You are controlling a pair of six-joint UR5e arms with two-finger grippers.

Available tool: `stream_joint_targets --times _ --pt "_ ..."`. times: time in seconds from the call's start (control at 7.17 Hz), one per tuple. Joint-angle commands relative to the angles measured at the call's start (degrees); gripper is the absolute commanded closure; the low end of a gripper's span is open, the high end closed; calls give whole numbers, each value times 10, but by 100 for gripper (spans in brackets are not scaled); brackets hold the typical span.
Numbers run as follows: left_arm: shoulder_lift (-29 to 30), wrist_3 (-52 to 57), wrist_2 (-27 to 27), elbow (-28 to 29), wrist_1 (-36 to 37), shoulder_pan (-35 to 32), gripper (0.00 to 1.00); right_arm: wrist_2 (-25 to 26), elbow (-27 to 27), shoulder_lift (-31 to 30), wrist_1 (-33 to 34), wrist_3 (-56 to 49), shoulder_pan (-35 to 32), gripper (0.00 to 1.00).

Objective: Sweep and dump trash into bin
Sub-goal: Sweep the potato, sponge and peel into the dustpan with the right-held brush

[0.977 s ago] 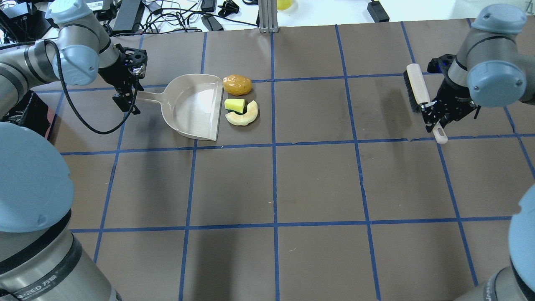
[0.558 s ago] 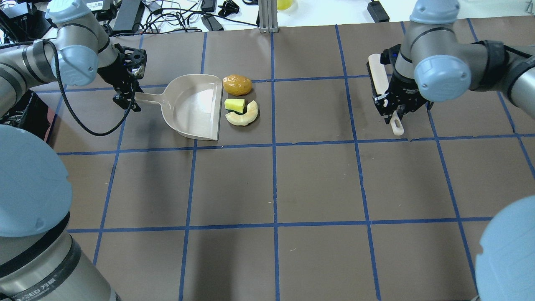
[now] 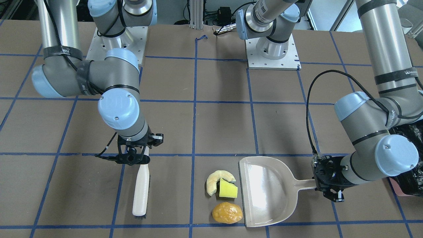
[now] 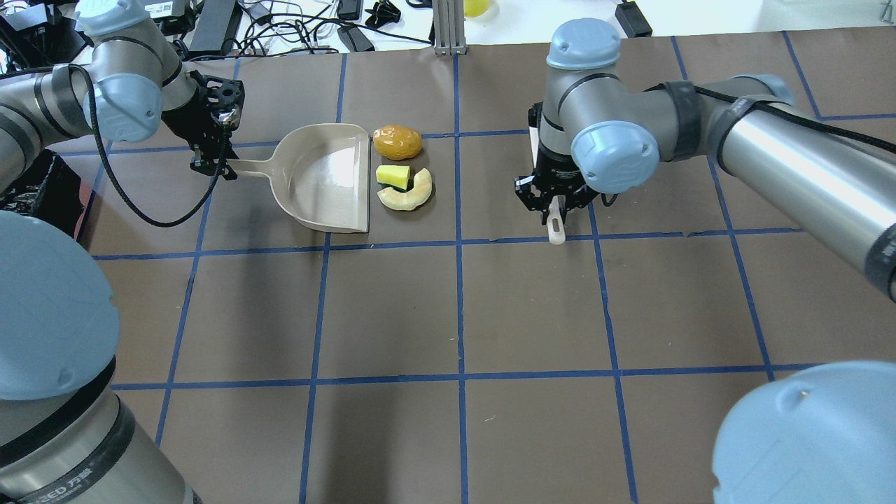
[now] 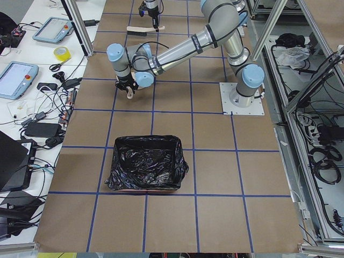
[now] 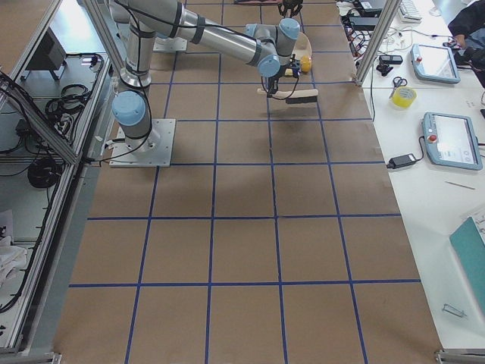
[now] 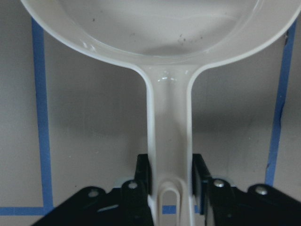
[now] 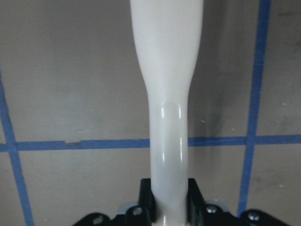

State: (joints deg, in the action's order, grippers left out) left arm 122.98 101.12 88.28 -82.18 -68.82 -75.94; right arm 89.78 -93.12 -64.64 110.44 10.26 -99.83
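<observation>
The trash lies together on the table: a golden-brown lump (image 4: 397,141), a yellow wedge (image 4: 392,175) and a pale curved peel (image 4: 407,197), all just off the open lip of the beige dustpan (image 4: 325,178). My left gripper (image 4: 218,166) is shut on the dustpan's handle (image 7: 168,141). My right gripper (image 4: 556,204) is shut on the handle of the beige brush (image 3: 141,188), which is about one grid square to the right of the trash in the overhead view. The bin (image 5: 144,169), lined with a black bag, stands on my far left.
Blue tape lines cross the brown table cover. A metal post (image 4: 448,28) and cables stand at the far edge behind the trash. The bin's edge shows beside my left arm (image 3: 404,186). My right arm's wrist (image 4: 616,154) hangs over the brush.
My right arm has carried the brush well to the left, from the table's right side toward the trash. The dustpan and my left gripper have barely shifted.
</observation>
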Motion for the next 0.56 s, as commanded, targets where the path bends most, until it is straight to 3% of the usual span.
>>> stream_joint_targets --times 0.0,0.42 --pt "1 0 1 2 0 0 84 -14 54 46 -1 38 -40 100" --pt "2 0 2 0 0 0 84 -34 110 92 -13 115 -89 100"
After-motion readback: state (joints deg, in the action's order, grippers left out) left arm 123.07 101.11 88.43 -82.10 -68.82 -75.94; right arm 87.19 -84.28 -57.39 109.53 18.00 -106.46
